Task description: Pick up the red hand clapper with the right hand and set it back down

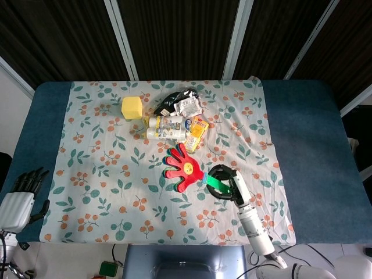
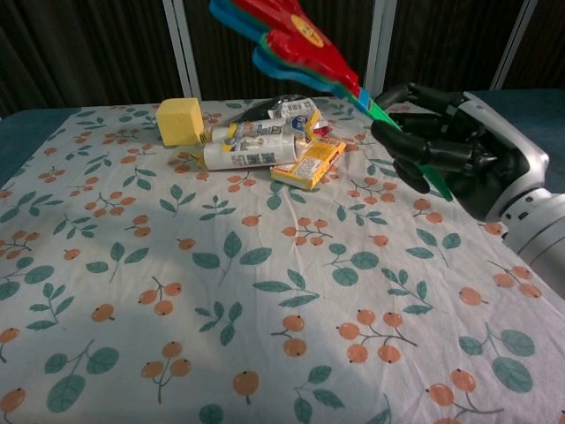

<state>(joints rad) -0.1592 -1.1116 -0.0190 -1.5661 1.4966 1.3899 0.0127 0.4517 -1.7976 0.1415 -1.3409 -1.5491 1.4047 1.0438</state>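
Table: blue top [image 1: 302,151], mostly covered by a floral cloth [image 1: 110,174] printed with leaves and orange berries.
Right hand: hand [image 2: 441,146] with fingers curled around the green handle of the red hand clapper, holding it; seen from the head camera near the cloth's front right part.
Left hand: hand [image 1: 20,197] at the table's front left edge, dark fingers apart, holding nothing.
Red hand clapper: clapper [image 2: 296,35] lifted clear of the cloth, tilted up and away from the right hand, red palm end highest.
Pile: bottles and packets [image 1: 174,122] at the cloth's far middle.
Yellow block: block [image 1: 132,107] just left of the pile.
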